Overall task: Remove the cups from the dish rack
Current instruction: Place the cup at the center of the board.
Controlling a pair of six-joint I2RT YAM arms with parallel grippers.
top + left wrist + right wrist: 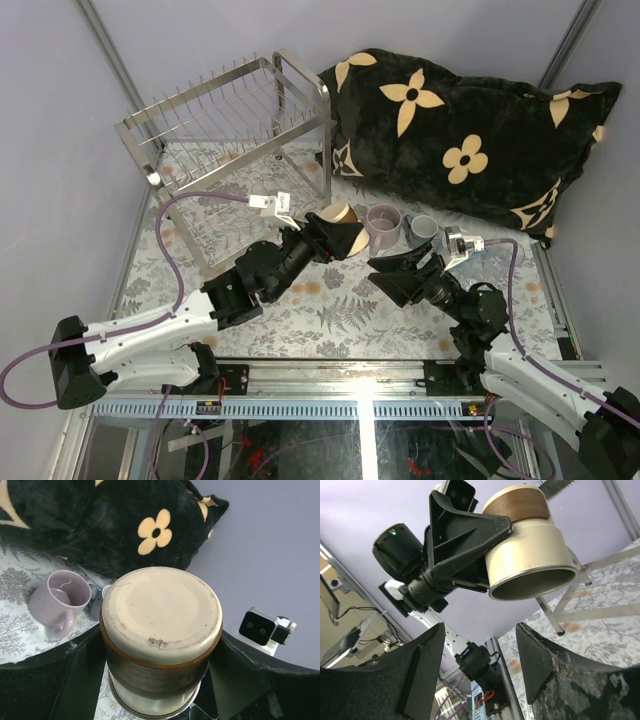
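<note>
- Cream-and-brown cup (341, 214), centre of the overhead view: cream base, dark brown band beneath it, cream lower body, dark inside.
- Left pincer (336, 238): matt black.
- Lilac-pink mug (384, 226), at 3 o'clock from that cup: pale, one plain colour.
- Light blue mug (423, 227), further toward 3 o'clock.
- Dish rack (235, 115), at 11 o'clock: shiny silver.
- Cushion (470, 140), at 1 o'clock: black plush with cream four-petal flowers, black centres.
- Tabletop (340, 320): white cover printed with grey ferns and small rust blotches.
- Cable (175, 215), at 9 o'clock: purple.

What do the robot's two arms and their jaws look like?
The left arm and the right arm match: white lower links, black joints and motor housings further up. A loose purple cable runs along each. The jaws are broad, black, wedge-shaped plates.
</note>
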